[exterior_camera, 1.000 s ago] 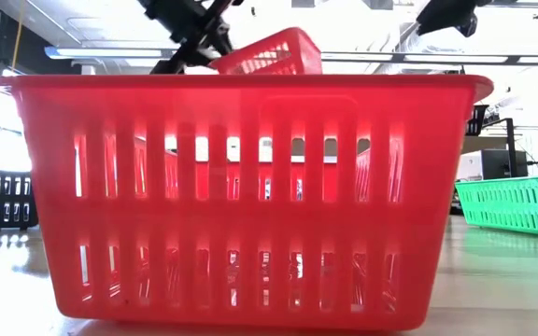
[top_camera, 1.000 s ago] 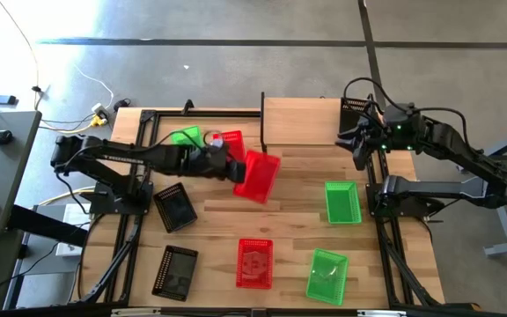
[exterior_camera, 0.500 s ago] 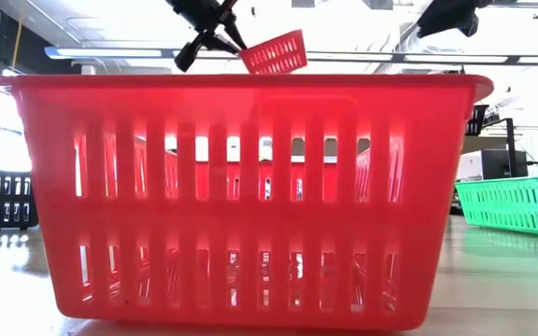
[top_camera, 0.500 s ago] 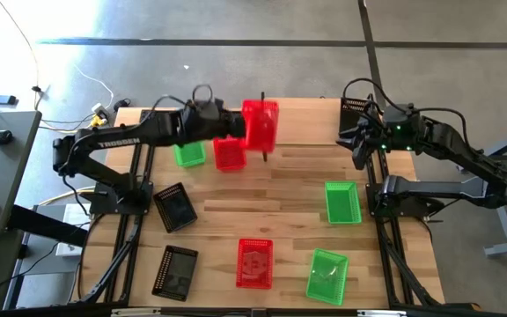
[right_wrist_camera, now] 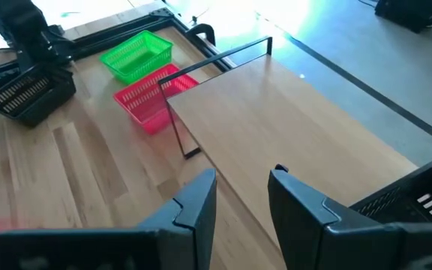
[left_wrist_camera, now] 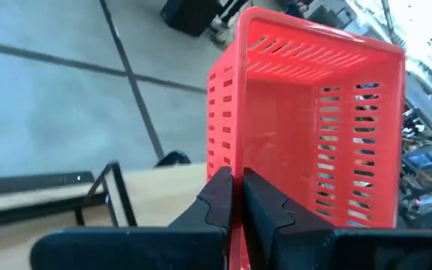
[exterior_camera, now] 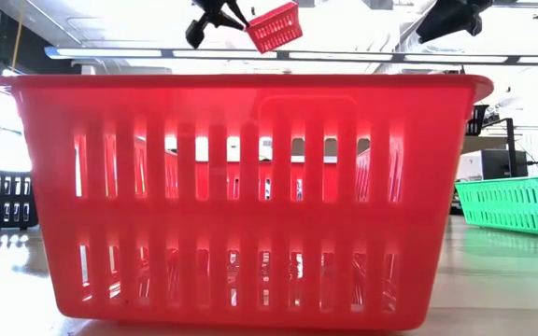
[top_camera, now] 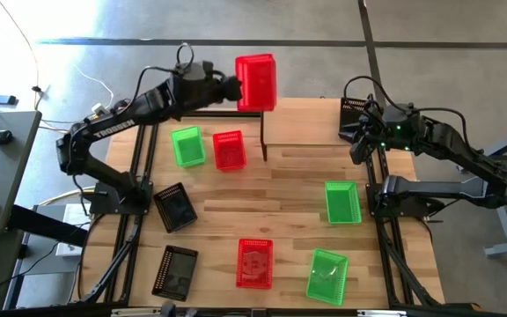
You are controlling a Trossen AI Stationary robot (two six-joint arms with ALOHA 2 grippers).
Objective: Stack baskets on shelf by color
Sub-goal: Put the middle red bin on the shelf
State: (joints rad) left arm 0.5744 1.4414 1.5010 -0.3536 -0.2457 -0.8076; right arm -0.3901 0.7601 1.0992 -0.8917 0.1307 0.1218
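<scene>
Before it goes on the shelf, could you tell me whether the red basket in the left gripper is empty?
Empty: the left wrist view looks into the red basket and shows bare walls.

I'm seeing the near red basket [exterior_camera: 246, 201] blocking most of the low view, hiding the table behind. The black basket [right_wrist_camera: 415, 199] is getting cut off by the right wrist pic's edge. The left gripper [top_camera: 230, 88] tips are too small overhead to tell.
</scene>
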